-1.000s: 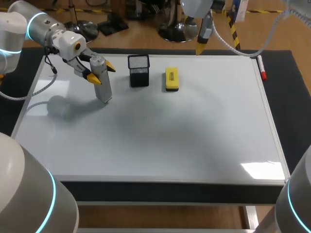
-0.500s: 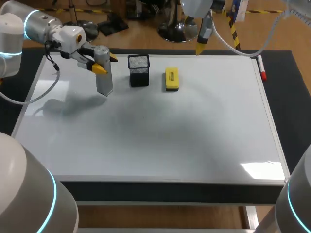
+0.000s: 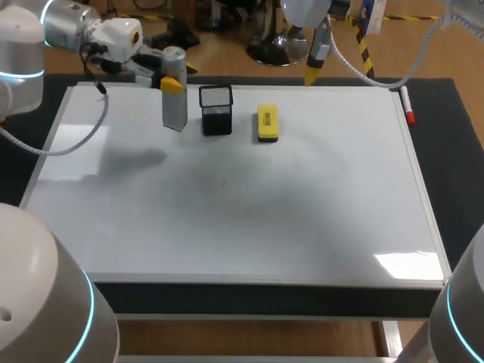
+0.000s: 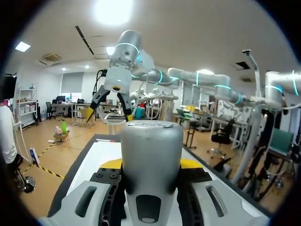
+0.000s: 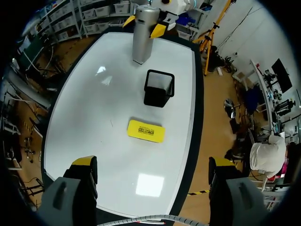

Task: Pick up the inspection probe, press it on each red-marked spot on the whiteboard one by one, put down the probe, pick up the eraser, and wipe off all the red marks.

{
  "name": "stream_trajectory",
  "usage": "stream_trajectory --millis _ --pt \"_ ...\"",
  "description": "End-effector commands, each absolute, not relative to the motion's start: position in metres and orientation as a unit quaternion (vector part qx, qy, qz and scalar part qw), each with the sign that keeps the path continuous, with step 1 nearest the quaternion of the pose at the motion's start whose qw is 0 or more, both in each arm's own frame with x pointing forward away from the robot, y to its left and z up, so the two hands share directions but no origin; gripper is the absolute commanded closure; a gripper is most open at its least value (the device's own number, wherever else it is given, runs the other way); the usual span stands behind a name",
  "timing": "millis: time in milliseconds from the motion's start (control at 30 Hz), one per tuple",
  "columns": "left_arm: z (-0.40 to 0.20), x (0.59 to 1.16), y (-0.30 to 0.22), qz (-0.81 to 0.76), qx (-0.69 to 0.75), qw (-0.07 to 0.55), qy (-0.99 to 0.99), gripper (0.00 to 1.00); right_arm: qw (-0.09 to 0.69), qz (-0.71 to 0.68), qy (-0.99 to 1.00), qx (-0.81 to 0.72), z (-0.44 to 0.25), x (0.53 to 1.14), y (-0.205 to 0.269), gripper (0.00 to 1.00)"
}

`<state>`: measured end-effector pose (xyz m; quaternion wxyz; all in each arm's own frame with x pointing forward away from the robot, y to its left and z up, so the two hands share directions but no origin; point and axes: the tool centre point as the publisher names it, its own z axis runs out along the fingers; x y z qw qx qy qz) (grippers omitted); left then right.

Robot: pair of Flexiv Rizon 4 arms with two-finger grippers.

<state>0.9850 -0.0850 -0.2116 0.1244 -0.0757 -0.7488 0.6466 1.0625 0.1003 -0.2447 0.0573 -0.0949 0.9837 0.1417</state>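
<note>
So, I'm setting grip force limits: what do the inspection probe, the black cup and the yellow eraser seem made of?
The inspection probe looks like satin metal, possibly painted plastic: even silver-grey, soft highlights. The black cup is wire mesh, probably coated metal: its walls are see-through. The yellow eraser seems matte plastic on top, with a dark edge below, perhaps felt.

You've got the probe [image 3: 175,106] held in the left gripper [image 3: 175,77] over the whiteboard's [image 3: 265,219] back-left part, just left of the cup [image 3: 216,110]. The eraser [image 3: 267,123] lies on the board right of the cup. The marker [image 3: 407,106] lies along the right edge, near the back corner.
</note>
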Motion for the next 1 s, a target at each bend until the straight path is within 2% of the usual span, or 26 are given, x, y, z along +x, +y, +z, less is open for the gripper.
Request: stream_trajectory --millis 33,633,1000 --pt "-0.197 0.986 -0.090 0.652 -0.010 0.047 -0.756 1.00 0.056 0.140 0.984 -0.096 -0.244 1.064 0.100 0.00" --pt "-0.169 1.027 -0.116 0.688 0.046 -0.034 -0.723 1.00 0.056 0.140 0.984 -0.096 -0.244 1.064 0.100 0.00" --pt "-0.175 1.043 -0.140 0.697 0.048 -0.053 -0.713 1.00 0.056 0.140 0.984 -0.096 -0.244 1.064 0.100 0.00"
